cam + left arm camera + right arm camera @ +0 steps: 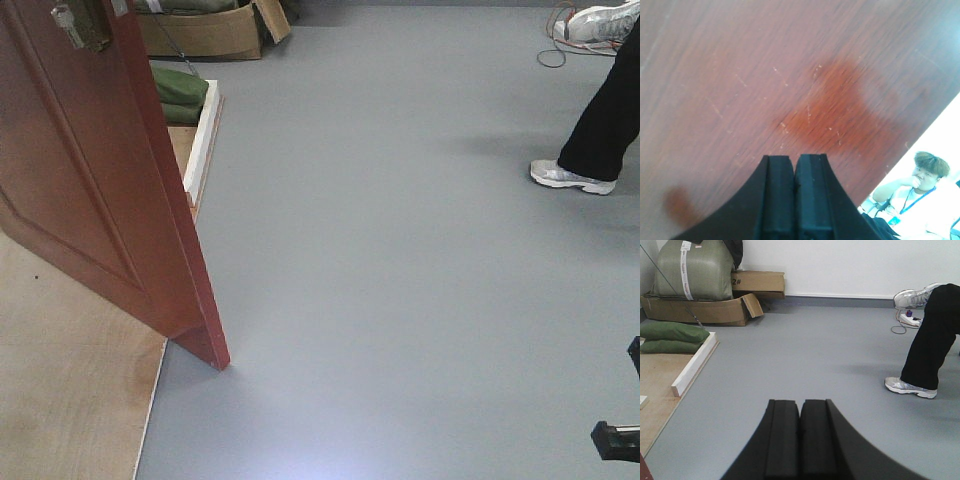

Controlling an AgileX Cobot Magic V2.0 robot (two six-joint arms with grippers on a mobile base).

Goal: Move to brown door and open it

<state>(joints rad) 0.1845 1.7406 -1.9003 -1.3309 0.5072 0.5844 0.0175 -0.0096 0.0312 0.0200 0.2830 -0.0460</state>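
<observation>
The brown door (90, 170) stands swung open at the left of the front view, glossy reddish-brown with panel moulding; its metal latch (75, 25) shows at the top left. Its bottom corner rests near the floor's middle left. In the left wrist view the door's face (790, 75) fills the frame right in front of my left gripper (795, 159), which is shut and empty, its tips close to the wood. My right gripper (800, 402) is shut and empty, held over the grey floor; a part of the right arm (615, 438) shows at the front view's lower right.
A person's leg and white shoe (570, 177) stand at the right. A seated person (920, 195) shows past the door's edge. A white wooden brace (203, 135), green bags (180, 95) and cardboard boxes (715, 310) lie at the back left. Plywood flooring (70, 380) lies under the door.
</observation>
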